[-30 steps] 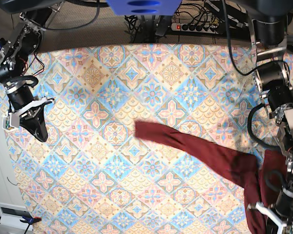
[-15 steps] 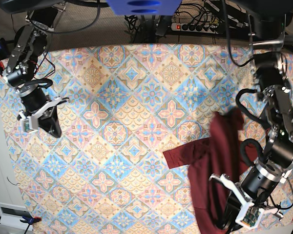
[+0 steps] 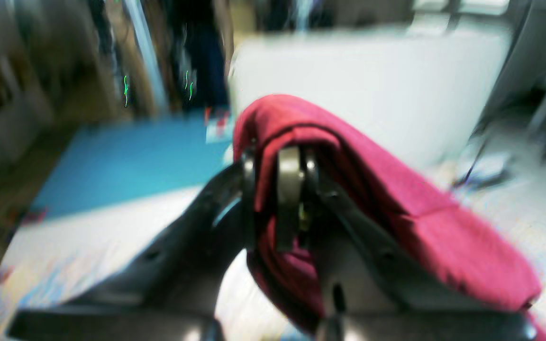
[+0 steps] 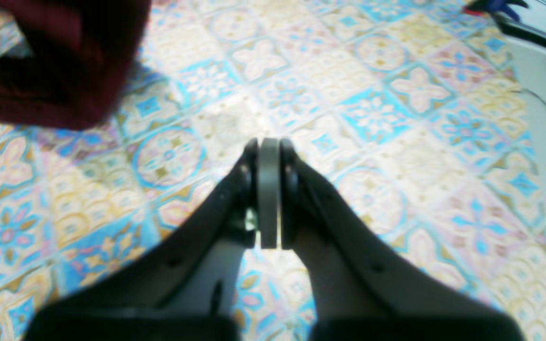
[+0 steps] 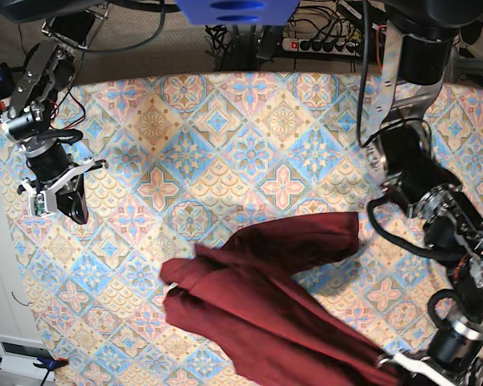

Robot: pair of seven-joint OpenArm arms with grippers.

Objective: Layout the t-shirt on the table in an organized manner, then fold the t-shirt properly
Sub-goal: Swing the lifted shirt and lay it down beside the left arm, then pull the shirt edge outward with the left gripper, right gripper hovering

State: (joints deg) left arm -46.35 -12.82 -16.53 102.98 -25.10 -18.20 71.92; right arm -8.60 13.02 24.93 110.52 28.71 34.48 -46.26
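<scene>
Spreading comes first: left hand [image 3: 296, 199] pinches the t-shirt [image 5: 282, 305], bunched at 5 o'clock on the counter [image 5: 225, 145], right hand [image 4: 268, 189] pressed together, empty; next, pull it flat.

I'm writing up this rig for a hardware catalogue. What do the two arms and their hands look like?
Both arms are black with silvery metal joints and looped black cables. The right hand has a white bracket above dark, tapering fingers with pale grey pads. The left hand has the same black fingers and grey pads.
</scene>
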